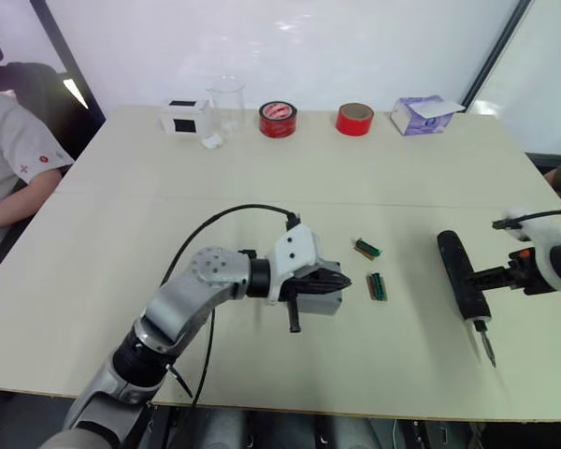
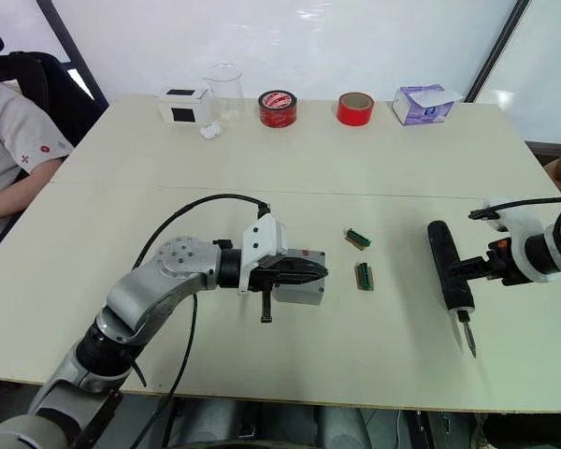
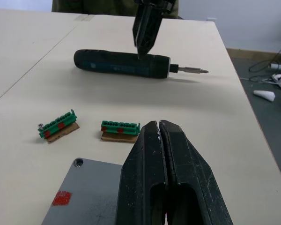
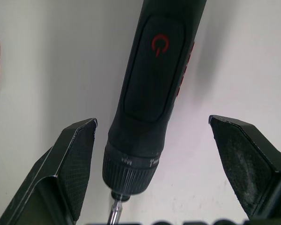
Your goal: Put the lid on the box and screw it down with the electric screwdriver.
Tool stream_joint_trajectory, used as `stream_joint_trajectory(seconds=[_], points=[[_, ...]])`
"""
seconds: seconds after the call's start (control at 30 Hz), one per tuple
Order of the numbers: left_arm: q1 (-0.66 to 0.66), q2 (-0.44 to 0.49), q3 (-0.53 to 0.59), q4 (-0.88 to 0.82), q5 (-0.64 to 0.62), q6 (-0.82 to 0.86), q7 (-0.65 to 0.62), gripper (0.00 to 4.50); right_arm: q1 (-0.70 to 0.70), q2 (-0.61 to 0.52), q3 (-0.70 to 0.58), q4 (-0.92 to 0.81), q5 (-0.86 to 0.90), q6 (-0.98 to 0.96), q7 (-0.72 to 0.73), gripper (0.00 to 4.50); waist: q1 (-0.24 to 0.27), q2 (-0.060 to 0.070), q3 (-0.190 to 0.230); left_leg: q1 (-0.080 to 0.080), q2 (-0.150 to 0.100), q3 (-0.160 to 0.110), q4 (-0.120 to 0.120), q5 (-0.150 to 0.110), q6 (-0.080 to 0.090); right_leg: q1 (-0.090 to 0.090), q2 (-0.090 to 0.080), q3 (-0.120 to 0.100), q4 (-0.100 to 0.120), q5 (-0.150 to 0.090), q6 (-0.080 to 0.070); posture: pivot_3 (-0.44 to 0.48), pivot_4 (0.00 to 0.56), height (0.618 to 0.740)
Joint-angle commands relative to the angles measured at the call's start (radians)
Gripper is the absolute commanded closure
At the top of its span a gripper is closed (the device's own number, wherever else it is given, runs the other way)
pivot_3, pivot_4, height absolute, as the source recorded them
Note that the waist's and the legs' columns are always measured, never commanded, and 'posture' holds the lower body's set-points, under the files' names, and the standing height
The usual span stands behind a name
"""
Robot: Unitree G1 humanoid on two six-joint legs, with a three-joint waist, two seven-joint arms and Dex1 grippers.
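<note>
While the left end effector (image 2: 309, 272) hovers with its fingers pressed together above the lid (image 2: 299, 289), which covers the box near the counter's (image 2: 262, 187) middle, the right end effector (image 4: 154, 159) is spread wide on either side of the electric screwdriver (image 2: 446, 264). The screwdriver lies flat at about three o'clock from the lid, well apart from it, its bit pointing toward the counter's near edge. Two green strips (image 2: 365, 276) lie between them. Along the far edge stand two red tape rolls (image 2: 278, 108), a glass beaker (image 2: 223, 89), a white box (image 2: 181, 105) and a purple tissue box (image 2: 423, 102).
</note>
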Motion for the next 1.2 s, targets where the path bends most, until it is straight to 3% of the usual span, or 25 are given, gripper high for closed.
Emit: stream_joint_trajectory(seconds=[0.03, 0.57, 0.7, 0.83, 0.87, 1.03, 1.2], points=[[0.022, -0.010, -0.006, -0.050, -0.015, 0.004, 0.017, 4.50, -0.009, -0.045, 0.027, -0.020, 0.011, 0.006, 0.055, 0.58, 0.000, 0.000, 0.000, 0.000, 0.000, 0.000, 0.000, 0.000, 0.000, 0.000, 0.000, 0.000, 0.000, 0.000, 0.000, 0.000, 0.150, 0.740], [0.080, -0.007, -0.021, -0.100, -0.010, 0.032, 0.089, 4.50, -0.092, 0.066, 0.213, 0.133, -0.094, -0.088, 0.114, 0.58, -0.001, 0.000, 0.000, 0.000, 0.000, 0.000, 0.000, 0.000, 0.000, 0.000, 0.000, 0.000, 0.000, 0.000, 0.000, 0.000, 0.150, 0.740], [0.086, 0.008, -0.013, -0.096, -0.002, 0.032, 0.105, 4.50, -0.107, 0.076, 0.258, 0.141, -0.135, -0.137, 0.155, 1.38, -0.001, 0.000, 0.000, 0.000, 0.000, 0.000, 0.000, 0.000, 0.000, 0.000, 0.000, 0.000, 0.000, 0.000, 0.000, 0.000, 0.150, 0.740], [0.091, 0.031, 0.000, -0.090, -0.002, 0.024, 0.106, 4.50, -0.112, 0.085, 0.294, 0.156, -0.184, -0.171, 0.180, 2.77, -0.002, 0.000, 0.000, 0.000, 0.000, 0.000, 0.000, 0.000, 0.000, 0.000, 0.001, 0.000, 0.000, 0.000, 0.000, 0.000, 0.150, 0.740], [0.089, 0.033, 0.001, -0.089, -0.003, 0.023, 0.106, 4.50, -0.112, 0.089, 0.293, 0.165, -0.195, -0.176, 0.179, 2.77, -0.002, 0.000, 0.000, 0.000, 0.000, 0.000, 0.000, 0.000, 0.000, 0.000, 0.001, 0.000, 0.000, 0.000, 0.000, 0.000, 0.150, 0.740], [0.072, 0.039, 0.008, -0.078, -0.009, 0.024, 0.102, 4.50, -0.135, 0.109, 0.244, 0.227, -0.221, -0.186, 0.165, 2.77, -0.003, -0.002, -0.001, 0.001, 0.000, 0.000, 0.001, 0.000, 0.000, 0.002, 0.001, 0.000, -0.001, 0.000, 0.000, 0.000, 0.150, 0.740], [0.056, 0.056, 0.035, -0.040, -0.025, 0.011, 0.068, 4.50, -0.289, 0.216, -0.029, 0.387, -0.183, -0.252, 0.000, 2.77, -0.027, -0.001, 0.001, 0.002, 0.000, 0.002, 0.001, 0.000, -0.001, 0.003, 0.000, 0.001, -0.002, 0.002, 0.000, 0.000, 0.150, 0.740]])
